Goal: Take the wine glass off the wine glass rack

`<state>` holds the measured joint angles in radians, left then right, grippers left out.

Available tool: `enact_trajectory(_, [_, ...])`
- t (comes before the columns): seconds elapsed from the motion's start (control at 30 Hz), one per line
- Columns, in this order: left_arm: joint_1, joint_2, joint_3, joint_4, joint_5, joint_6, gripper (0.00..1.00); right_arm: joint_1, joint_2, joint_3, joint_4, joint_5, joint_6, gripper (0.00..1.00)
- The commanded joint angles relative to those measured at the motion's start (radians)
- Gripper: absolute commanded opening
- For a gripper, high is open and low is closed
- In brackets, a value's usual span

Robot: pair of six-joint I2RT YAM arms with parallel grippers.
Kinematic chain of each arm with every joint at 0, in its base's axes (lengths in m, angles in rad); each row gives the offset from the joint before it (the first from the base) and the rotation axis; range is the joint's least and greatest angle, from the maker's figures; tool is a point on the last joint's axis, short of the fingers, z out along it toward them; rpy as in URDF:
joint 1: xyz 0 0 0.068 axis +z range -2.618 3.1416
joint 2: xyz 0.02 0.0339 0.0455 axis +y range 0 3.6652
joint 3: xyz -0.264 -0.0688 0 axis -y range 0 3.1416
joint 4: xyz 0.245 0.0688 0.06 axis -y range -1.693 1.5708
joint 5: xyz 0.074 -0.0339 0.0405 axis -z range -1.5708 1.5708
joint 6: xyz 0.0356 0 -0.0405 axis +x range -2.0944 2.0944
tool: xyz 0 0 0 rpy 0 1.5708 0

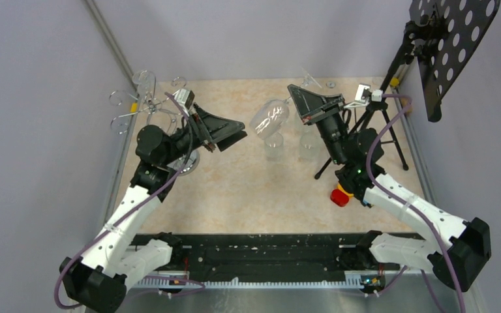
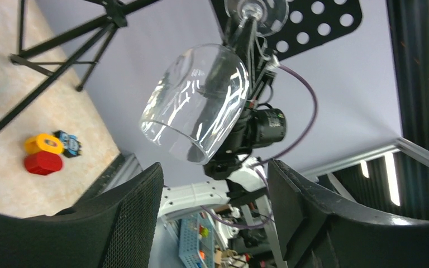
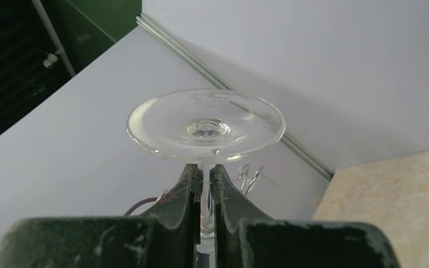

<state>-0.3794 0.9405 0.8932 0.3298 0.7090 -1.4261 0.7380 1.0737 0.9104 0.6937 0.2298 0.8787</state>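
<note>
The clear wine glass (image 1: 269,117) hangs tilted in the air over the middle of the table, its bowl toward the left arm. My right gripper (image 1: 296,99) is shut on its stem, just under the round foot (image 3: 205,125), as the right wrist view (image 3: 206,174) shows. The chrome wine glass rack (image 1: 145,104) stands at the back left, well apart from the glass. My left gripper (image 1: 240,132) is open and empty, pointing at the bowl (image 2: 195,103) from a short way off. In its own view (image 2: 215,187) its fingers (image 2: 128,215) stand wide apart.
Two clear glasses (image 1: 274,145) (image 1: 310,147) stand on the table below the held glass. A black tripod music stand (image 1: 453,39) fills the back right. A red and yellow object (image 1: 340,195) lies by the right arm. The rack's mirrored base (image 1: 189,163) sits under the left arm.
</note>
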Motion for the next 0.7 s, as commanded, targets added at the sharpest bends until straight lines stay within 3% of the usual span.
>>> enact_trajectory(0.0, [-0.017,0.033,-0.019,0.21,0.055,-0.122,0.69,0.008,0.027,0.03,0.151,-0.029,0.129,0.0])
enact_trajectory(0.2, [-0.033,0.053,-0.031,0.344,0.038,-0.238,0.61,0.009,0.075,0.02,0.241,-0.085,0.131,0.0])
enact_trajectory(0.53, [-0.039,0.1,-0.075,0.578,-0.066,-0.434,0.48,0.031,0.164,-0.035,0.529,-0.181,0.019,0.0])
enact_trajectory(0.67, [-0.039,0.132,-0.065,0.645,-0.066,-0.47,0.34,0.04,0.191,-0.038,0.566,-0.205,-0.009,0.0])
